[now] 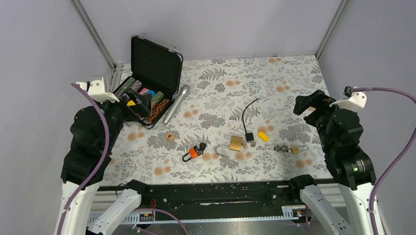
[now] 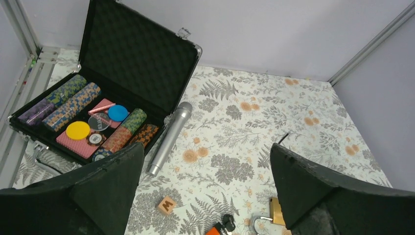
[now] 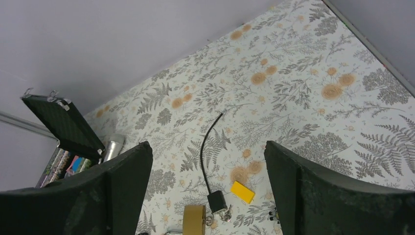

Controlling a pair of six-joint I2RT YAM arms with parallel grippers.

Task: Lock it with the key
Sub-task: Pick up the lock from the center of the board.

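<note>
1. Left claw (image 2: 205,152): jaws wide apart, empty, over the left edge of the surface (image 1: 278,104) by the chip case (image 1: 154,67).
2. Right claw (image 3: 206,147): jaws wide apart, empty, near the right edge.
3. Brass padlock (image 1: 236,143): lying mid front edge, well apart from both claws.

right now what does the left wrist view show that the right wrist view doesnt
Only the left wrist view shows the wooden letter cube and the orange-and-black lock. Only the right wrist view shows the yellow block and the black fob at the near end of the black cable. Both show the open black case, the silver cylinder, the brass padlock and that cable, though the left wrist view catches just its tip.
</note>
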